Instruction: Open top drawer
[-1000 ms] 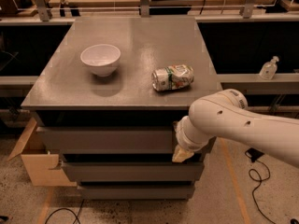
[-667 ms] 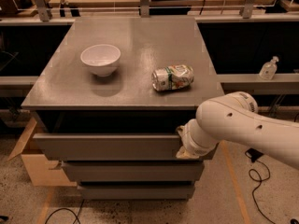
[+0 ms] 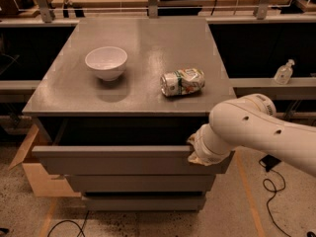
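So, quick status from my end. The top drawer [image 3: 123, 160] is partway out: its grey front sits forward of the counter [image 3: 148, 38] edge in the lower middle of the frame, with a dark gap open between the two. The front looks level and runs almost the full width of the cabinet.

The tool [image 3: 193, 154] is at the right end of that drawer front, tucked against its top edge, right of center in the frame. The fat white wrist covers most of it from this angle, so I honestly can't tell whether it's wide, narrow or clamped on the edge. The white arm [image 3: 266, 132] comes in from the right side of the frame.

Below the top drawer, the middle drawer [image 3: 140, 183] and the bottom drawer [image 3: 143, 202] both look pushed in.

On the counter there's a white bowl [image 3: 106, 62] sitting upright left of center and a crushed can [image 3: 182, 81] lying on its side right of center, well apart from each other.

Other stuff: a cardboard box [image 3: 34, 174] on the floor at lower left beside the cabinet, a clear bottle [image 3: 285, 72] on a ledge at the right edge, and a black cable [image 3: 271, 191] on the floor at lower right.
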`<action>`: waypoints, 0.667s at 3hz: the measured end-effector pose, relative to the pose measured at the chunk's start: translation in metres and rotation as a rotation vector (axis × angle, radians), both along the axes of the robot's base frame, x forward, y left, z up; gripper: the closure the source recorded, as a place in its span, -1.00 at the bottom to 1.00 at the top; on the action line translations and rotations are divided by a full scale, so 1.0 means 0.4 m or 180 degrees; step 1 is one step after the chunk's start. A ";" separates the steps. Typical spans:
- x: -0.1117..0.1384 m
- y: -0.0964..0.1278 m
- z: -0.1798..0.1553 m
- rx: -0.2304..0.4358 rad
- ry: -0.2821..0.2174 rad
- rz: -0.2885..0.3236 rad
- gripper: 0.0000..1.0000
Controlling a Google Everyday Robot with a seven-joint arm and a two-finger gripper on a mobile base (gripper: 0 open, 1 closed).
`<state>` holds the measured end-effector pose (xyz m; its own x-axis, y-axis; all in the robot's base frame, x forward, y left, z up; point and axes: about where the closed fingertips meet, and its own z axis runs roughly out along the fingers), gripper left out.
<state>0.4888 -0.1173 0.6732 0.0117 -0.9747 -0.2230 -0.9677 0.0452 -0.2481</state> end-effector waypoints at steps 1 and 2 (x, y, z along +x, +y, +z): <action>0.000 0.000 0.003 0.0000 0.0000 0.0000 1.00; 0.000 0.000 0.006 0.0000 0.0000 0.0000 1.00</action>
<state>0.4886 -0.1173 0.6758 0.0117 -0.9748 -0.2229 -0.9677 0.0451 -0.2480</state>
